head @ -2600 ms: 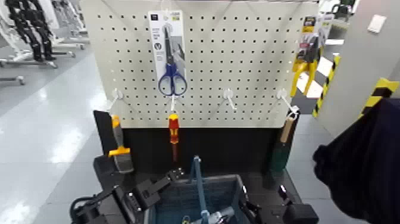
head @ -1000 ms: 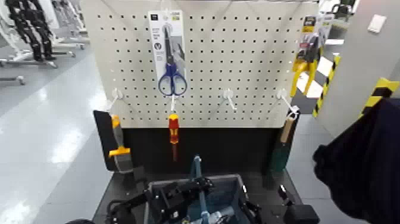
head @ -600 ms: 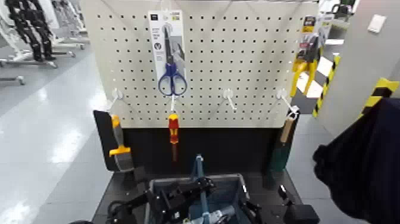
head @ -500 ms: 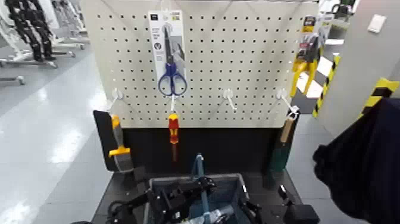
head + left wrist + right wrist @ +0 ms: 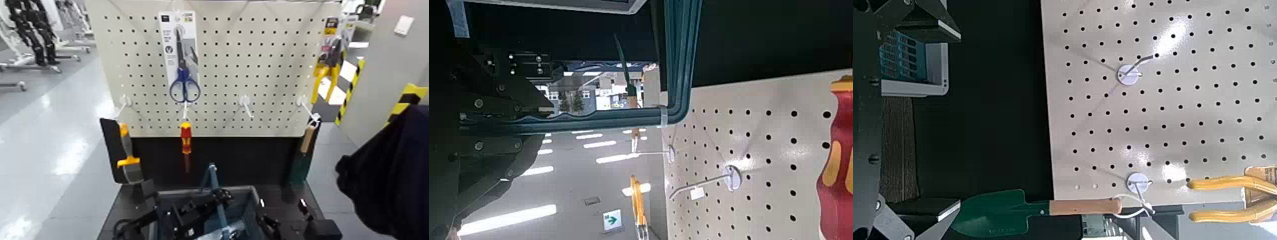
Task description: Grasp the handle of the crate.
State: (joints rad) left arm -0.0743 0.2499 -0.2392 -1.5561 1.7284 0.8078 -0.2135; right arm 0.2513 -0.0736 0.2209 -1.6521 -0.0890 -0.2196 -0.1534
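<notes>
The black left gripper (image 5: 217, 199) has its fingers pinching the thin arched blue-grey plastic handle (image 5: 211, 177) above the blue-grey mesh crate (image 5: 246, 195), apparently ready for lifting; the right gripper's (image 5: 306, 214) fingers are wide open.

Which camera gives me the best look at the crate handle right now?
The left wrist view: the handle fills the frame beside the left end effector. The head view shows it small and upright. The right wrist view shows only a corner of the crate.
</notes>
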